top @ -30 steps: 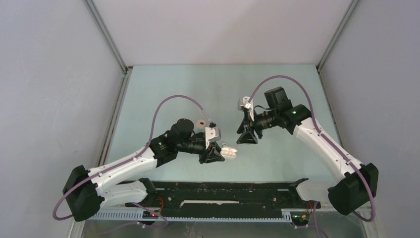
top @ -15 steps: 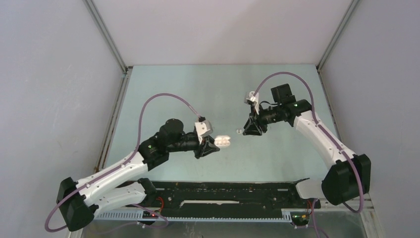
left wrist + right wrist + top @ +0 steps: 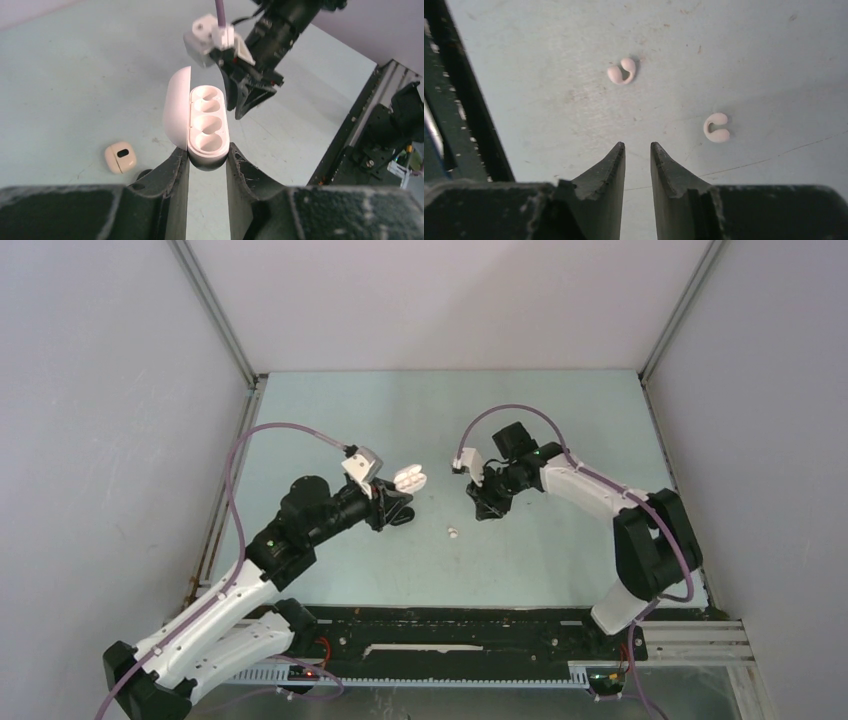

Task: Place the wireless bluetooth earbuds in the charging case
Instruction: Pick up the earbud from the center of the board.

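While the left gripper (image 3: 207, 150) clamps the open charging case (image 3: 206, 125), the right gripper (image 3: 637, 146) hangs narrowly parted and empty, one earbud (image 3: 614, 75) just ahead, a second earbud (image 3: 718, 135) off to one side.

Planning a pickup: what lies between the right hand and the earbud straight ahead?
Nothing; the right wrist view shows bare table between the right hand and that earbud.

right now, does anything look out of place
The charging case, open in the left gripper, has empty wells; one earbud and a second earbud lie loose on the table by the empty right gripper.
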### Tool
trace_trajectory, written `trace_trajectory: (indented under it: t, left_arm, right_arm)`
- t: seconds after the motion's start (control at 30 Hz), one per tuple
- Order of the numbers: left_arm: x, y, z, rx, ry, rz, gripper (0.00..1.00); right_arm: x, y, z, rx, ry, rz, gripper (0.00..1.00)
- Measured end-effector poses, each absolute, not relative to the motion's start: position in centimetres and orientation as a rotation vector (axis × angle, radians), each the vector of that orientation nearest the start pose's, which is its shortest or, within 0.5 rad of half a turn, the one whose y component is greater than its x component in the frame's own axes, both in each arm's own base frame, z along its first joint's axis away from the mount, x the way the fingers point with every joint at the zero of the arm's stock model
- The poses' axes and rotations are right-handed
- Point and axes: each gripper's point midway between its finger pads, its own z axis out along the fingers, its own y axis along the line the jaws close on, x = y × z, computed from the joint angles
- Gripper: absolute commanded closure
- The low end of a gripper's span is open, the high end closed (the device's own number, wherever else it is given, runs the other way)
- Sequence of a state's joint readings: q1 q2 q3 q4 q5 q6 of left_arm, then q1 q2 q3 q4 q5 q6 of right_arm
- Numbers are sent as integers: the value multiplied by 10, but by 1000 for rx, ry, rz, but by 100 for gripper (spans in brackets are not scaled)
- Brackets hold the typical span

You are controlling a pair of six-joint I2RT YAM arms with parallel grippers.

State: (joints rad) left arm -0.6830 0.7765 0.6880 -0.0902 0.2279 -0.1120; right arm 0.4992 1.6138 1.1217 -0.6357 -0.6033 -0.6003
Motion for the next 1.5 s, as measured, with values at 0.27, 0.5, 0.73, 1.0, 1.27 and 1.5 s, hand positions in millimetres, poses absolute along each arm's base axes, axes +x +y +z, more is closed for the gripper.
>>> trace_trajectory:
  t: [0.27,0.5,0.73,1.0,1.27,1.5]
  left_arm:
    - [226,-221,252,588,1707,-727,100]
    - [227,-221,251,586,1715,-725,100]
    - [228,-223,246,590,1732,-722,99]
    - [228,-223,242,596,1747,-722,99]
    - [228,-223,238,599,1759,-720,98]
    - [229,-224,236,600,1766,-719,98]
  right_arm:
    - [283,236,48,-1577,2191,579,75]
    - [305,238,39,-1560,2235,495,76]
    - [314,239,35,-1540,2264,473,76]
    - [314,229,23,-1520,2331,465,77]
    - [319,223,24,-1484,2355,464,77]
    - [317,222,21,-1490,2370,471,75]
